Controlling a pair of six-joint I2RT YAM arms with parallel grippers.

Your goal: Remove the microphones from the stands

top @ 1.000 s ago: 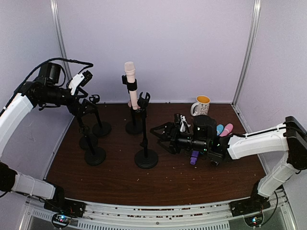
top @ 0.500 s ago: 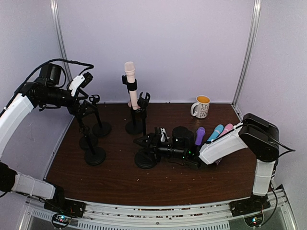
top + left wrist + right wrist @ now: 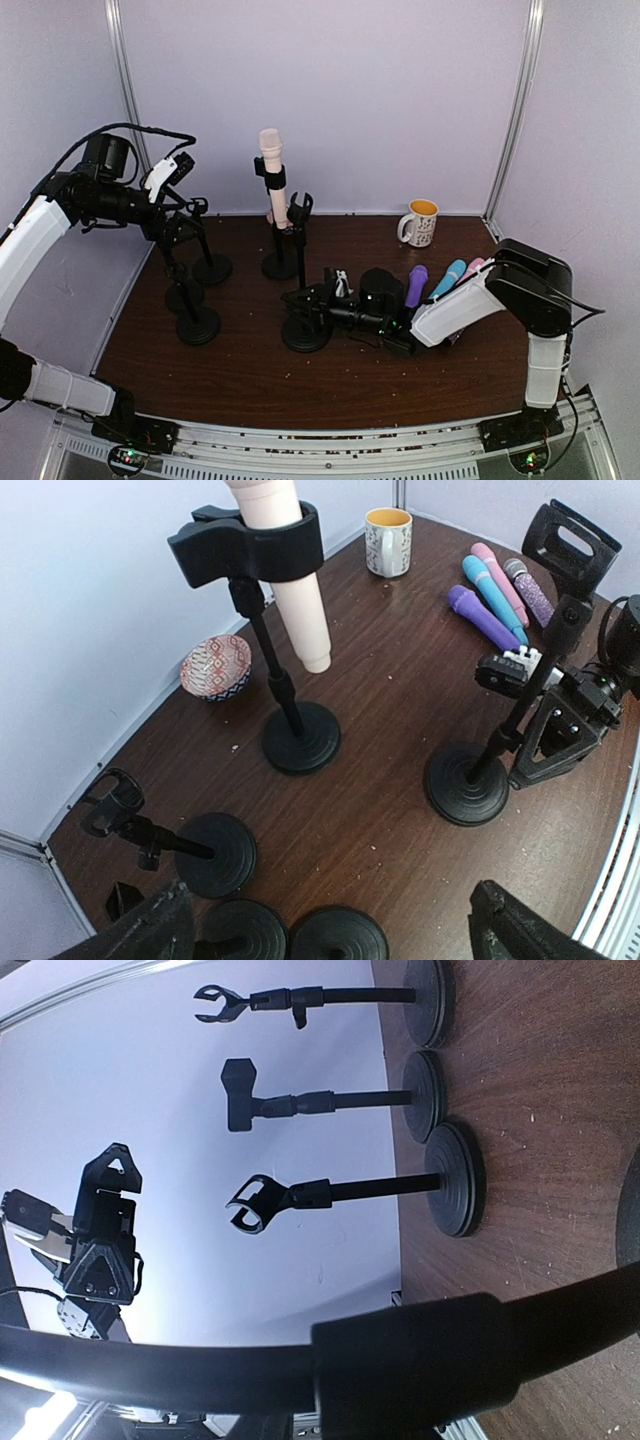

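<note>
**A:** where's the mic point(image 3: 271, 170) at?
**B:** clipped in the back stand point(image 3: 279, 262), well apart from both grippers. left gripper point(image 3: 335, 927) gapes wide. right gripper point(image 3: 303, 298) is low at the front stand point(image 3: 304, 333) pole, can't tell if it's clamped.

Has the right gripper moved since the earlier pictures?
Yes. The right gripper moved left, away from the mug, to the pole of the front stand.

Pale pink microphone point(image 3: 270, 155), nearly upright, clipped in black stand point(image 3: 280, 266)
</note>
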